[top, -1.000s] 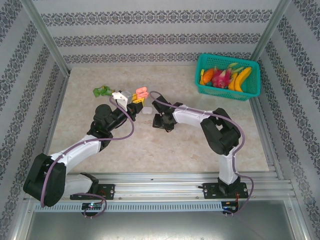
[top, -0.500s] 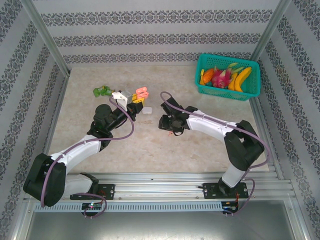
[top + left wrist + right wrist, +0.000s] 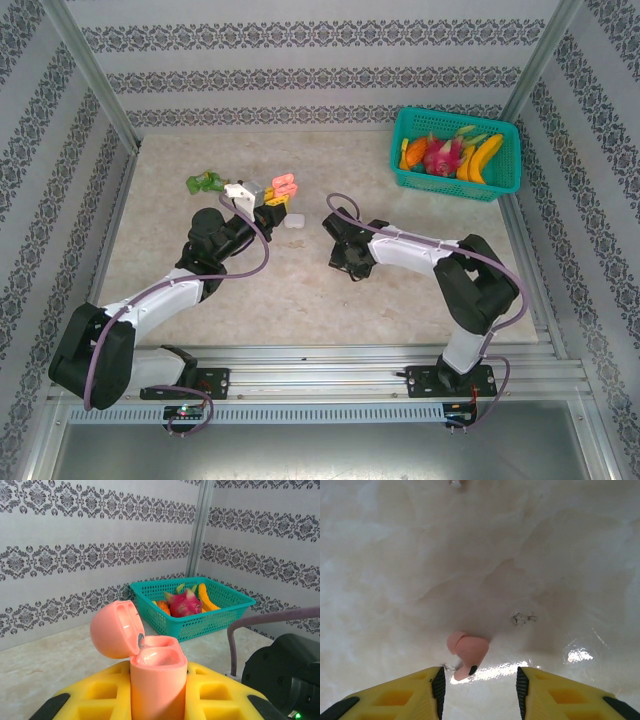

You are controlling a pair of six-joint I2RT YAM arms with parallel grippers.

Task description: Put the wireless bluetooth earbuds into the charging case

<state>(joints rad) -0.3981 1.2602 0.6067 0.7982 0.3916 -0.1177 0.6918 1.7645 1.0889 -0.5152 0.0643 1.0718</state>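
Note:
My left gripper [image 3: 159, 695] is shut on the pink charging case [image 3: 156, 672] and holds it upright between the yellow fingers [image 3: 90, 700]. The case's lid [image 3: 116, 629] is swung open to the left, and both wells show bare pink insides. From above, that case [image 3: 283, 185] sits at the tip of the left gripper [image 3: 272, 203]. One pink earbud [image 3: 466, 654] lies on the table just ahead of my right gripper [image 3: 480, 682]. The right gripper's jaws are open and apart from the earbud. In the top view the right gripper [image 3: 350, 262] hangs low over mid-table.
A white rounded case [image 3: 293, 222] lies on the table between the two grippers. A green object [image 3: 205, 182] rests at the back left. A teal basket [image 3: 502, 176] of toy fruit stands at the back right, with patterned walls around the table.
The right arm has swung its gripper to the right and nearer, and its elbow has shifted. The left arm and the pink case have stayed put.

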